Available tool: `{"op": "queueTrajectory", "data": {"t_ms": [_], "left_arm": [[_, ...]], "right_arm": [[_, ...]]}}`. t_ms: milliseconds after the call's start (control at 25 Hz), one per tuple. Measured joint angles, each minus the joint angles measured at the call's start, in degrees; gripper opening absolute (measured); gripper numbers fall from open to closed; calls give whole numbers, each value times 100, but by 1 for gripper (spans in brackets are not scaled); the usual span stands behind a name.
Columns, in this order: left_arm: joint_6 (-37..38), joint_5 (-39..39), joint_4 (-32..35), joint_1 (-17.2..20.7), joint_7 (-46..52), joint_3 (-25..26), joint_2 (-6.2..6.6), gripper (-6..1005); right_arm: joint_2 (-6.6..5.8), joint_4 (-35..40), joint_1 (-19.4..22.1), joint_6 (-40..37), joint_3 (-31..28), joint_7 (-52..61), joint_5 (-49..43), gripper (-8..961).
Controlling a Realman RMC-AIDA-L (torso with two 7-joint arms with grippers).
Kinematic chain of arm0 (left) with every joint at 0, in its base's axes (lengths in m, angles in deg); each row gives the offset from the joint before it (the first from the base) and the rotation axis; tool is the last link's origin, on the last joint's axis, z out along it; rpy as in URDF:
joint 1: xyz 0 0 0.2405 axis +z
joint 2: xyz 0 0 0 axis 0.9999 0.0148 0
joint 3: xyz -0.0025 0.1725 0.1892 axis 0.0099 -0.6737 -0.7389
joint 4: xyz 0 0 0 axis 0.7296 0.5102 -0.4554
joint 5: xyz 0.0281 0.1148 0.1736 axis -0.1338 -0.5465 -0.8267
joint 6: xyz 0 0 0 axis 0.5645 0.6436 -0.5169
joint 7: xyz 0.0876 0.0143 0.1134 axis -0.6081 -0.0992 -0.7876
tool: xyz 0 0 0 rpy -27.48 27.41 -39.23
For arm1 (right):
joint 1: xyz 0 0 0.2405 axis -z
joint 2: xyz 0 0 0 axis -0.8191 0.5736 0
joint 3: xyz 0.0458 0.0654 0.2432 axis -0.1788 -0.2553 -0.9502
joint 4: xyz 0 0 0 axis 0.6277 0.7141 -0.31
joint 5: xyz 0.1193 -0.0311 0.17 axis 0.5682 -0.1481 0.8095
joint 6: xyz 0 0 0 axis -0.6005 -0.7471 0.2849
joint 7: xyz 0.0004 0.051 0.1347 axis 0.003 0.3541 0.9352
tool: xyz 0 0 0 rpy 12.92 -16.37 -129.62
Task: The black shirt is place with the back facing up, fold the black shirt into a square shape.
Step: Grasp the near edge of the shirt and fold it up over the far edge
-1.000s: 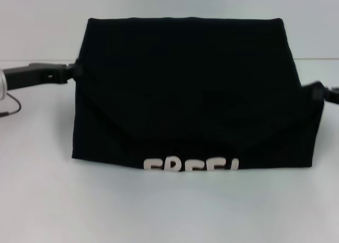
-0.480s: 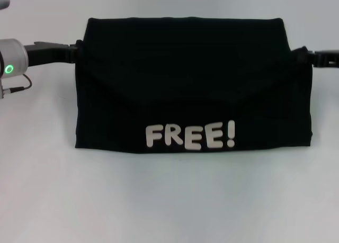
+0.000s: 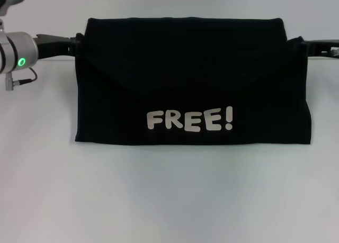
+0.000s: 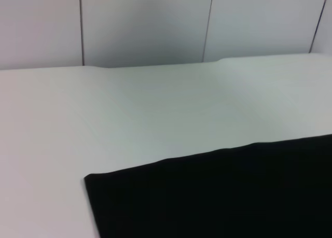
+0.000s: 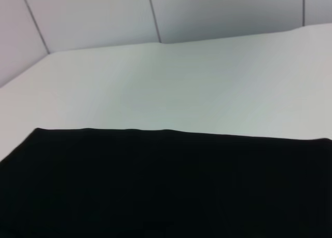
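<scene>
Left arm (image 3: pixel 16 55), upper left of the head frame: silver-grey cylindrical wrist segment, 1 round green indicator ring lit on its side. Thin dark cable loops out beneath it into a small grey connector. Another pale grey rounded housing sits in the top left corner. From the cylinder a flat matte-black bracket runs toward frame centre, ending in the black left gripper (image 3: pixel 76 43).

Right gripper (image 3: pixel 303 45), upper right of the head frame: slim black link with stepped profile, a small lighter fitting near the frame edge. Wrist views show no robot parts.
</scene>
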Motion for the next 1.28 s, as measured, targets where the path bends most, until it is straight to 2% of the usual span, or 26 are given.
{"op": "queueTrajectory", "data": {"t_ms": [280, 520, 600, 800, 880, 1040, 1160, 1280], "left_arm": [[-566, 0, -44, -18, 0, -391, -196, 19], [-736, 0, -46, 23, 10, -726, -271, 118], [-843, 0, -47, 46, 36, -727, -294, 150], [-862, 0, 33, 189, 323, -716, -309, 256], [-539, 0, 227, 303, 610, -740, -314, 337], [730, 35, 946, 649, 1090, -748, -406, 513], [1815, 224, 1559, 998, 1173, -759, -524, 658], [2682, 337, 1798, 1252, 1177, -763, -517, 766]], "right_arm": [[170, -97, -41, 354, 17, 15, 9, 64], [212, -64, 56, 368, 30, 49, 10, 65], [251, 9, 126, 402, 14, 6, 12, 175], [349, 263, 274, 477, 30, -12, 103, 377], [378, 404, 364, 368, 44, -16, 189, 466], [348, 606, 637, -263, 49, -96, 565, 663], [323, 701, 925, -988, 49, -372, 1028, 673], [319, 728, 1161, -1646, 50, -670, 1282, 684]]}}
